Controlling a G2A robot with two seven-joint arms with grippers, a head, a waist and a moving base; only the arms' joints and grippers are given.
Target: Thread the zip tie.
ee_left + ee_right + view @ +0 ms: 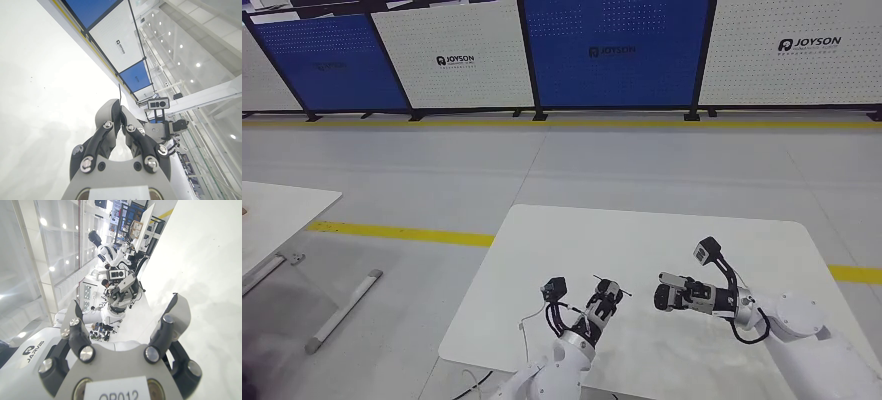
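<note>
Left wrist view: the left gripper (120,107) is seen with jaws clamped on the black zip tie (119,91), a thin end left protruding; the right gripper (125,298) is held wide open, empty, nearby over the white table (642,240)

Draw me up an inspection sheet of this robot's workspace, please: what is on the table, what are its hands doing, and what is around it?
Surface: white table, with a few tiny dark specks.
Job's things: one thin black zip tie, its end sticking out past the fingertips.
Clutter: nothing seen.
Hands: left hand shut on the zip tie, above the table; right hand open and empty, facing the left one with a gap between them.
Cables: black cable looped at the right wrist; thin cable beside the left arm.
Surroundings: blue and white panels, yellow floor line, second white table.
</note>
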